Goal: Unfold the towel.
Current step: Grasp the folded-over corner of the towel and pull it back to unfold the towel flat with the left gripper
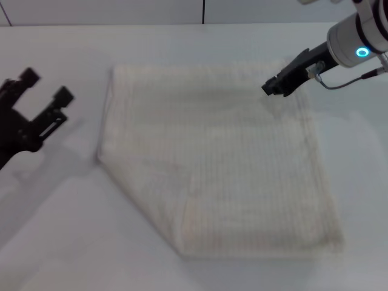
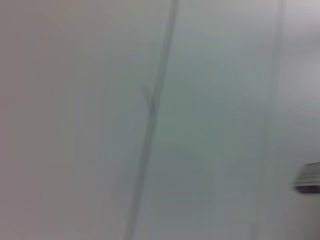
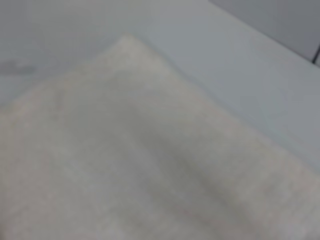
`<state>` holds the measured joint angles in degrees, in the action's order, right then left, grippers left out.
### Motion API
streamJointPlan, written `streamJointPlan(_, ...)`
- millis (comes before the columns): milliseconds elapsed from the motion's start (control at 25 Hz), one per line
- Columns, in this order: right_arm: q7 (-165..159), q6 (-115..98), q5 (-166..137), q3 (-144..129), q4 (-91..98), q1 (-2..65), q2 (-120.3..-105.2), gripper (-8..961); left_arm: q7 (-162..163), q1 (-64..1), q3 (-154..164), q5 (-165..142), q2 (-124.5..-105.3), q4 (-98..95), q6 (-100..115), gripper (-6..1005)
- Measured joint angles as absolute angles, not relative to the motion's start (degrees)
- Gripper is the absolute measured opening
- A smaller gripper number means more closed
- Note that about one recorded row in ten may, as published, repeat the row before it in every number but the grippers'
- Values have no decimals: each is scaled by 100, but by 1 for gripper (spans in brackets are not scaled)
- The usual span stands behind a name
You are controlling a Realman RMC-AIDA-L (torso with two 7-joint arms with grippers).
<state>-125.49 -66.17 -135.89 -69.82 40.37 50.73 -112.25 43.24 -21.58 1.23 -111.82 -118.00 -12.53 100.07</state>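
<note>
1. The towel point(image 1: 218, 160) lies on the white table point(image 1: 54, 242), spread almost flat. Its near-left corner appears turned in along a diagonal fold, so that side runs at a slant instead of ending in a square corner.

2. The right gripper point(image 1: 271, 88) hovers over the towel's far-right corner. From the head view I cannot tell whether its fingers are apart or together, nor whether they touch the cloth. The right wrist view shows only the towel's weave and one corner against the table.

3. The left gripper point(image 1: 45, 86) hangs off to the left of the towel, well apart from it, with its two fingers point(image 1: 62, 95) spread wide and holding nothing. Its wrist view shows no cloth at all.

4. By my reading, the main unfolding is done and the step in hand is the finish: releasing or smoothing at the far-right corner.

5. The next move probably calls for the left gripper to come in low at the slanted near-left edge, pinch only the top layer, and draw it outward to lay the corner flat.
</note>
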Motion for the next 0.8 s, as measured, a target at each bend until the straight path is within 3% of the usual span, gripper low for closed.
streamJointPlan(440, -12561, -5770, -13589, -6937, 3558, 4859, -11231, 41, 5879, -3007, 1397, -11180, -11803, -2042, 9738, 780)
streamJointPlan(800, -12561, -5414, -13619, -6895, 3467, 4823, -11199, 9, 6874, -3345, 2089, -11177, -11810, -2451, 9245, 778)
